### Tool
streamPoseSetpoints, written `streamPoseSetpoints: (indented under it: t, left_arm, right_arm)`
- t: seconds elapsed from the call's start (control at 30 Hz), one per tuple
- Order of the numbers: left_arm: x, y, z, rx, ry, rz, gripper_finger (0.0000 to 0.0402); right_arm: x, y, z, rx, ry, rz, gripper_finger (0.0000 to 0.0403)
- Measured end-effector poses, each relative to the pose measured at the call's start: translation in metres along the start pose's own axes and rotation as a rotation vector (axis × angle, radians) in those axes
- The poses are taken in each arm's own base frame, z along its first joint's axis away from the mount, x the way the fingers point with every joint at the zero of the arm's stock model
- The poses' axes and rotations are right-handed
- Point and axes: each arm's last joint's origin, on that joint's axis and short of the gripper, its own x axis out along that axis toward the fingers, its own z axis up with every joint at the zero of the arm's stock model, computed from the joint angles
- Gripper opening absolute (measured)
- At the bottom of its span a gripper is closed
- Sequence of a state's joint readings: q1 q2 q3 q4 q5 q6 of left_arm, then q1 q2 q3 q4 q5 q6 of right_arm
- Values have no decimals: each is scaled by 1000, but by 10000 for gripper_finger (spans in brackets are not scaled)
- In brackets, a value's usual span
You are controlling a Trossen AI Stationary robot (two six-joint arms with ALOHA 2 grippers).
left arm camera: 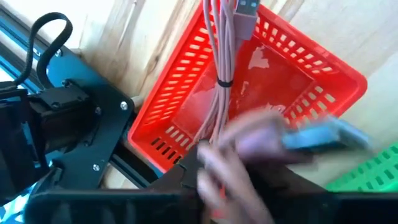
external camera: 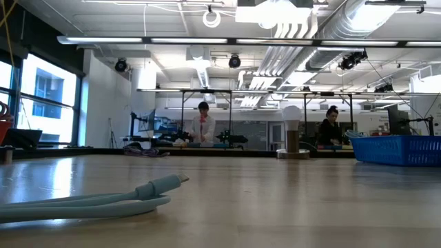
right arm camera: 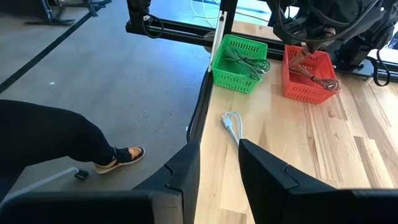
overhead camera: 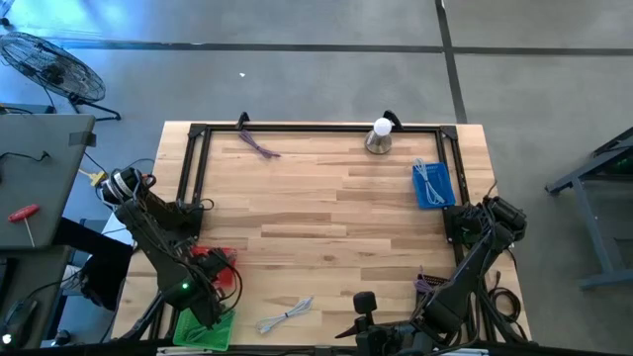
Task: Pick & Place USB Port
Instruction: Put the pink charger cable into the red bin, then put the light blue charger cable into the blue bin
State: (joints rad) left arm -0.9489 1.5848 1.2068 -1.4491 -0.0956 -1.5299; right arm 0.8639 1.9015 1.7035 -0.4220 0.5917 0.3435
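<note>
A red basket (left arm camera: 186, 118) stands at the table's near left, beside a green basket (overhead camera: 203, 331) that holds a grey cable (right arm camera: 245, 59). A pink USB cable (left arm camera: 217, 68) lies along the red basket, with its plug (left arm camera: 247, 7) at the far end. My left gripper (left arm camera: 249, 149) hovers over the red basket, opening to let go of the cable's near end. A white USB cable (overhead camera: 287, 314) lies loose on the wood near the front edge (external camera: 103, 201). My right gripper (right arm camera: 219, 163) is open at the near edge, pointing left toward the white cable (right arm camera: 231, 124) and touching nothing. My left gripper is letting go of the pink cable at its looped near end (left arm camera: 214, 140), coming from above over the red basket. The spot is blurred, so the kind of hold does not show. The rest of the cable lies slack on the basket floor.
A blue basket (overhead camera: 432, 185) with white cables sits at the far right. A purple cable (overhead camera: 259, 145) and a lamp bulb on a stand (overhead camera: 379, 138) are at the far edge. A black frame (overhead camera: 193, 168) rims the table. A person's leg (right arm camera: 56, 143) shows on the floor beside it.
</note>
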Motion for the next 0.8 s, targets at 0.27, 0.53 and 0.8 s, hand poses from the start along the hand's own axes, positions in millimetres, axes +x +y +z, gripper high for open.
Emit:
streamPoseSetpoints:
  t: [0.27,0.53,0.8]
  left_arm:
    - [0,3,0,-70,1,30,188]
    - [-2,-5,2,-82,-65,-48,247]
    - [-20,-35,9,-79,-215,-382,247]
  right_arm:
    - [0,0,0,0,0,2,103]
    - [0,0,0,-1,7,13,103]
    - [0,2,-1,-4,25,52,103]
